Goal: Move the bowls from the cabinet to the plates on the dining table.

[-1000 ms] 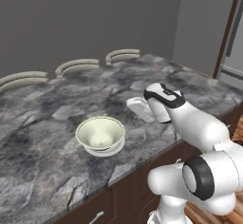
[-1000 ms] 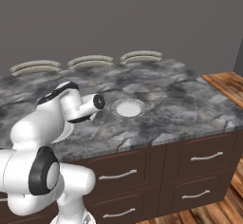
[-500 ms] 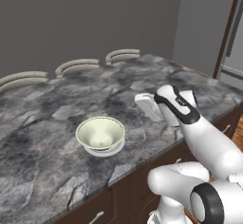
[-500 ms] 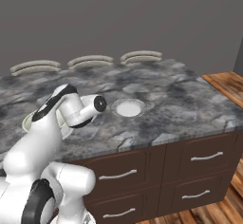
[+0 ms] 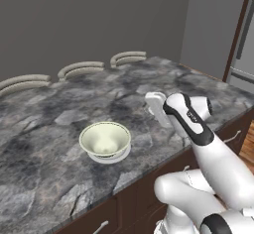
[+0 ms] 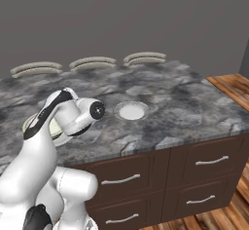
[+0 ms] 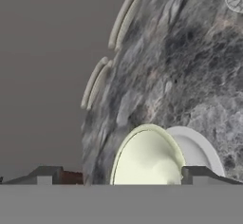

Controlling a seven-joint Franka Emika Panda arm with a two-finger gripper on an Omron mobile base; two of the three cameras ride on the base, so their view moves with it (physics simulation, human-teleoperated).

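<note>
Gripper (image 7: 121, 174): jaws wide apart, holding nothing, clear of the bowl | Bowl (image 5: 105, 139): cream, sits on a plate (image 5: 110, 156) on the table (image 5: 44, 129) | Second plate (image 6: 132, 110): bare, near the arm

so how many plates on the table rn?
2. One plate sits under the cream bowl near the front edge of the dining table. The other plate, bare, lies to its right; in the left base view the arm covers most of it.
</note>
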